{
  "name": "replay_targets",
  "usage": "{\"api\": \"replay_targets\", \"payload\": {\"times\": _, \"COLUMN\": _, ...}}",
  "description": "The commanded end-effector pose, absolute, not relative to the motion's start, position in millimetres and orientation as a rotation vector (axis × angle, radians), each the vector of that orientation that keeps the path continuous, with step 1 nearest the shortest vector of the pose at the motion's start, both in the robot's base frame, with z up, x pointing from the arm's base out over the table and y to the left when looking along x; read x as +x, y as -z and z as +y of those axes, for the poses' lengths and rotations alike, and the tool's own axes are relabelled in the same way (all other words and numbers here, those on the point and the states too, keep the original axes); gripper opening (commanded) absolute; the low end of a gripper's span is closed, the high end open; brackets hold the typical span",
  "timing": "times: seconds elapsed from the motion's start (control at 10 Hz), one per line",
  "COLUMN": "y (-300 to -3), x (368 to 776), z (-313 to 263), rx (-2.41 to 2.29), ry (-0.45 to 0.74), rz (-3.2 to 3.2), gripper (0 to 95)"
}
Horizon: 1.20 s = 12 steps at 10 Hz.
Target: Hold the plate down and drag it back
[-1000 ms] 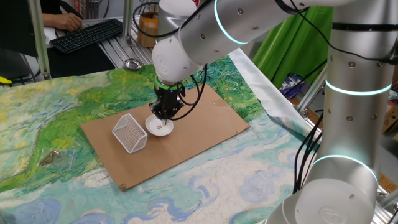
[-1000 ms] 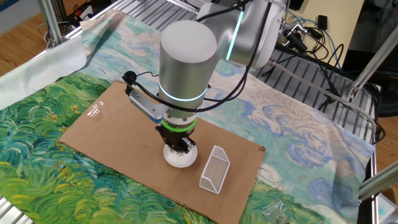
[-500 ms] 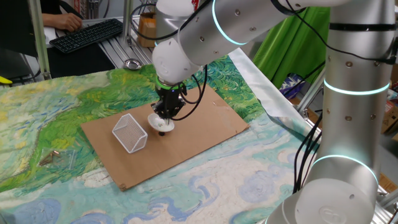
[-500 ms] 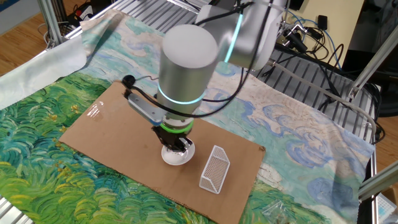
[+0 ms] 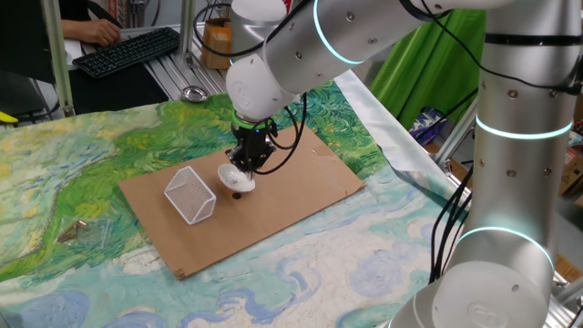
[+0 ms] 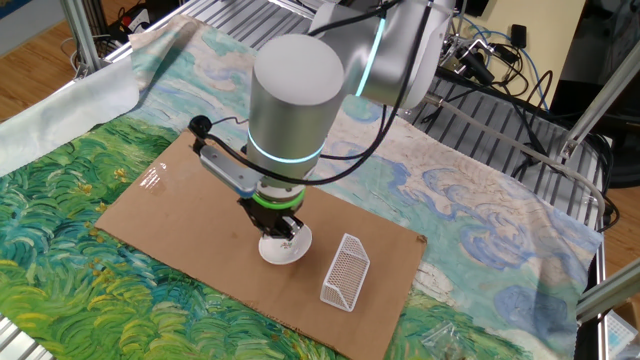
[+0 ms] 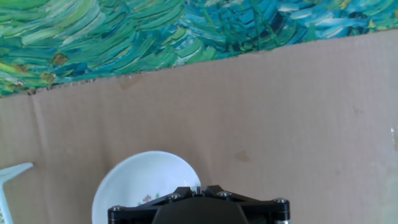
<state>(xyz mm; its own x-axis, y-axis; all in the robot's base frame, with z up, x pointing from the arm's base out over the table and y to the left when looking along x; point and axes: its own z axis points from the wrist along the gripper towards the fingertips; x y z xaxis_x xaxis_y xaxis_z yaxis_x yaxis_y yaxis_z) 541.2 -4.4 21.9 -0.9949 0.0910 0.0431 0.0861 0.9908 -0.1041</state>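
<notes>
1. On the cardboard sheet (image 5: 273,196), the plate (image 5: 234,179) is tilted just beside the wire-mesh basket (image 5: 190,194), not touching it.
2. Directly above, the gripper (image 5: 244,170) is pointing down and pressing its tip onto the plate's inner surface.
3. The fingers are closed.
4. From the hand view, the plate (image 7: 144,185) is sitting partly under the gripper body.

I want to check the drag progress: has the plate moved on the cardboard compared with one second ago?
Yes. In one fixed view the plate has slid away from the wire basket, toward the cardboard's far edge, under the pincer.
</notes>
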Motion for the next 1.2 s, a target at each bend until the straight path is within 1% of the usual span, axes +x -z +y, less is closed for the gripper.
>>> {"api": "replay_targets", "payload": {"times": 0.1, "y": -21, "x": 542, "z": -2, "rx": -0.159, "ry": -0.158, "rz": -3.084, "gripper": 0.0}}
{"api": "replay_targets", "payload": {"times": 0.5, "y": -24, "x": 539, "z": 6, "rx": -0.201, "ry": -0.116, "rz": -3.067, "gripper": 0.0}}
{"api": "replay_targets", "payload": {"times": 1.2, "y": -16, "x": 539, "z": 17, "rx": -0.244, "ry": -0.046, "rz": -3.067, "gripper": 0.0}}
